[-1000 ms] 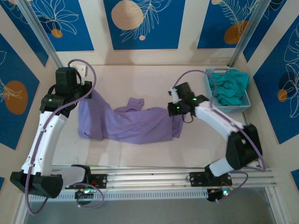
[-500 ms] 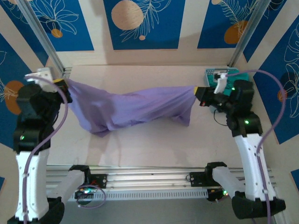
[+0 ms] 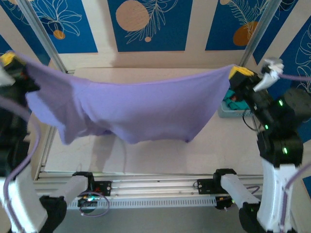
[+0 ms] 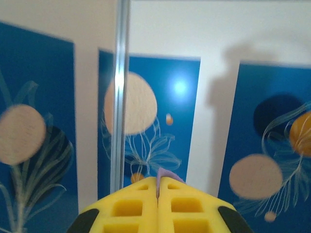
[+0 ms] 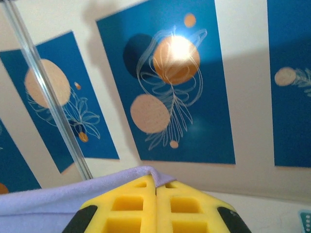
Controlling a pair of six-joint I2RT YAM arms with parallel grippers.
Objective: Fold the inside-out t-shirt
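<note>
Overhead, the lavender t-shirt (image 3: 141, 109) hangs spread wide above the bench (image 3: 209, 150), its top edge pulled taut and its lower edge sagging in soft folds, lowest toward the bench's left side. The left claw (image 3: 7, 58) is clamped on one upper corner past the bench's left edge. The right claw (image 3: 239, 73) is clamped on the other above its right edge.

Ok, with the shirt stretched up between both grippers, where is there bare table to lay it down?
Bare table runs between the hanging t-shirt and the near rail, plus a thin strip by the back wall. Crowded at right: basket by the right gripper.
</note>
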